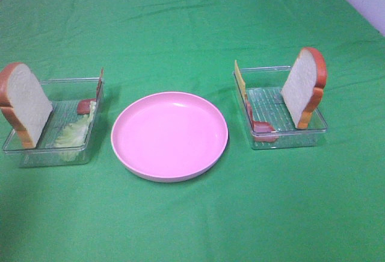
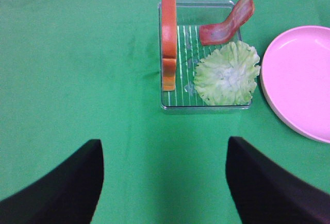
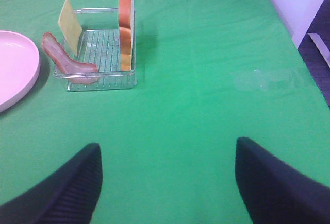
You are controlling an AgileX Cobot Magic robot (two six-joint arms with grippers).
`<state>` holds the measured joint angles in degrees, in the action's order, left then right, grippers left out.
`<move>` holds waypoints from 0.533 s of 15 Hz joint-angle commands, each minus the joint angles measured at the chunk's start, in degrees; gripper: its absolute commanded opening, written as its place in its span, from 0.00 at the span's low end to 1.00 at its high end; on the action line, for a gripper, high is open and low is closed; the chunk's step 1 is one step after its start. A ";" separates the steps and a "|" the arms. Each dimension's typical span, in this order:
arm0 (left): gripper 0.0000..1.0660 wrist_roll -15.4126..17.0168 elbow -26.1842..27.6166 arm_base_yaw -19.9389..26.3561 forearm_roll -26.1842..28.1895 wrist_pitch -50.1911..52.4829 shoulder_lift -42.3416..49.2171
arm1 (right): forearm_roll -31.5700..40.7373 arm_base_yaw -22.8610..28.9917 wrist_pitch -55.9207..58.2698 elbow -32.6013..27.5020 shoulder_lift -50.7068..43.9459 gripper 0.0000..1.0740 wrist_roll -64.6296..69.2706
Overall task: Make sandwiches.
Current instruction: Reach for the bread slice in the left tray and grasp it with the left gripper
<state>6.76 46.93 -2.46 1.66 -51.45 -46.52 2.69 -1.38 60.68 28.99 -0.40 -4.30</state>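
— Black left fingers [image 2: 67, 183]: how do they stand?
— Spread wide with nothing between them, above the green-covered table [image 1: 192, 27]. The right fingers [image 3: 67, 188] are just as wide and just as empty.
— And the sandwich parts?
— Not stacked. At the left of the overhead frame, the left tray [image 1: 36, 153] holds the left bread slice [image 1: 27, 102] upright, the lettuce [image 1: 75, 131] leaning against the right wall, and the left bacon strip [image 1: 85, 105] propped in its far right corner. The right tray [image 1: 289, 141] holds the right bread slice [image 1: 304, 87], the cheese square [image 1: 240, 80] on edge at its left wall, and the right bacon strip [image 1: 264, 128]. The pink plate [image 1: 169, 135] sits between the trays.
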 commanded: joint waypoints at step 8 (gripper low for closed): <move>0.62 0.29 28.99 0.29 1.72 -9.00 -43.83 | 0.00 -0.17 0.00 -0.11 -0.80 0.64 -0.29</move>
<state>6.76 75.69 -2.46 3.21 -60.22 -89.84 2.69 -1.38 60.68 28.99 -0.40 -4.30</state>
